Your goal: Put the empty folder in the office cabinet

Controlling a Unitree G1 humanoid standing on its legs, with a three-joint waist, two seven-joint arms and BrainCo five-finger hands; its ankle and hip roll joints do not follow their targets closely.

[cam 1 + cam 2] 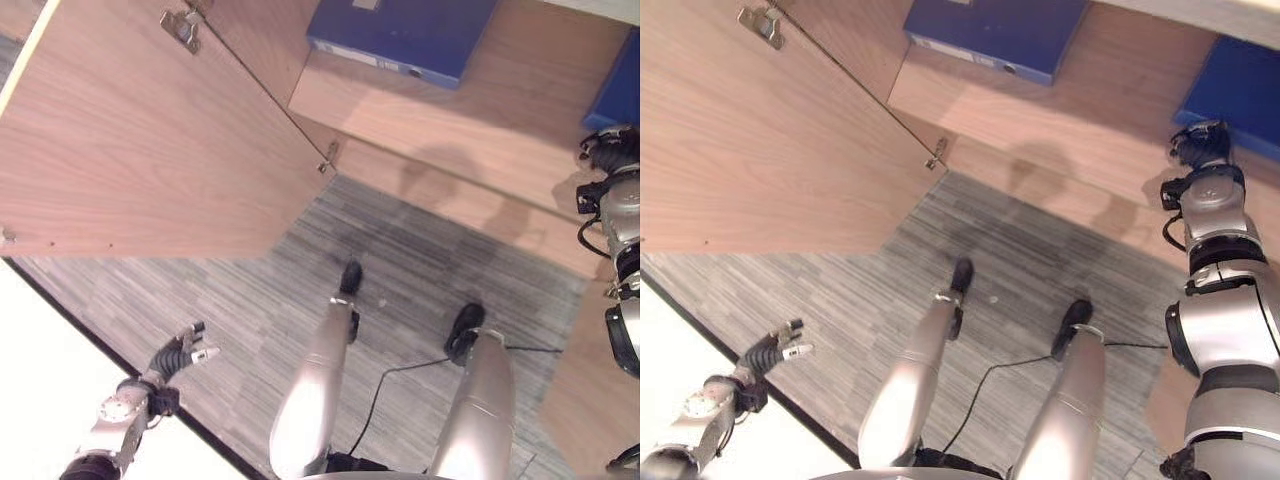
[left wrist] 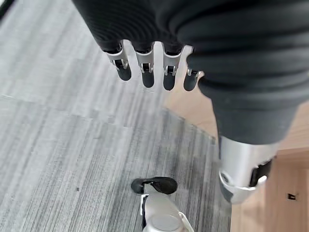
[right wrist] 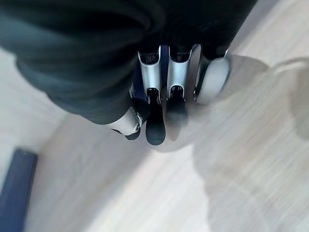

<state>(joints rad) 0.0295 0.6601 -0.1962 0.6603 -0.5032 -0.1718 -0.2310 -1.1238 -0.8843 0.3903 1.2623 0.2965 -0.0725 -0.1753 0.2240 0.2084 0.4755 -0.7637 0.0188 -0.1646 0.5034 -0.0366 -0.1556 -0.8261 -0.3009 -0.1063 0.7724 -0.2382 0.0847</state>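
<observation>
The cabinet door (image 1: 150, 140) stands wide open, leaving the shelf (image 1: 1080, 120) bare between two blue folders: one (image 1: 990, 30) lying flat, long axis along the shelf, another (image 1: 1240, 95) beside the right hand (image 1: 1200, 145). That hand's fingers (image 3: 154, 121) are curled, gripping nothing. The left hand (image 1: 185, 350) hangs relaxed and empty over carpet (image 1: 250, 290).

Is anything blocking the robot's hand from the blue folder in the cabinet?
Nothing visible does. The cabinet door is swung open, and the blue folder lies on the wooden shelf. The right hand hovers over that shelf, with bare wood between it and the folder.
</observation>
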